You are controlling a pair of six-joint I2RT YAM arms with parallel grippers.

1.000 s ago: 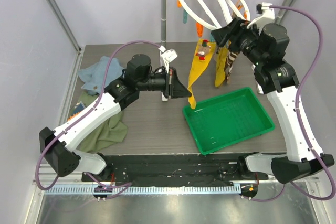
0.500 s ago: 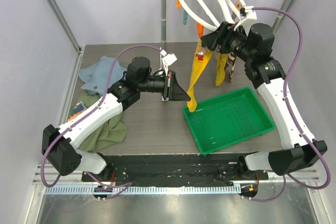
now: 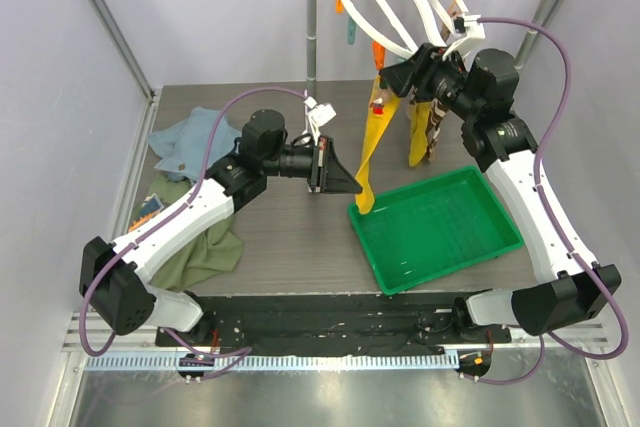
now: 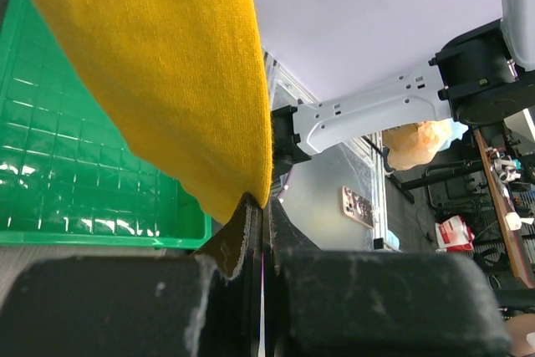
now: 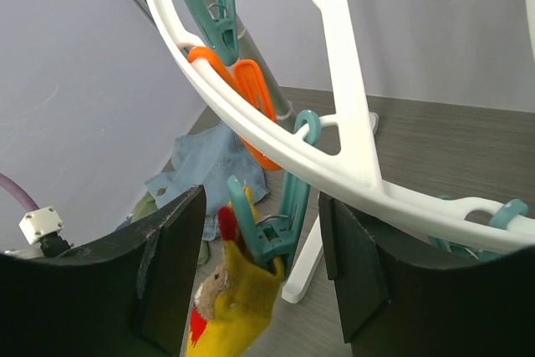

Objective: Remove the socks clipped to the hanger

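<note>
One clip (image 5: 276, 236) is sitting at 12 o'clock between fingers of the open right hand (image 5: 261, 204); sock (image 3: 376, 145) is hanging 12-to-6 below, closed left hand (image 3: 353, 185) at its toe.

White shells and black joints make up the left arm (image 3: 190, 215) and right arm (image 3: 535, 215). A purple cable (image 3: 240, 96) loops over each, with a white plug (image 3: 318, 110) at twelve o'clock of the wrist. The left gripper (image 4: 257, 215) and right gripper (image 5: 263, 265) have black fingers.
</note>
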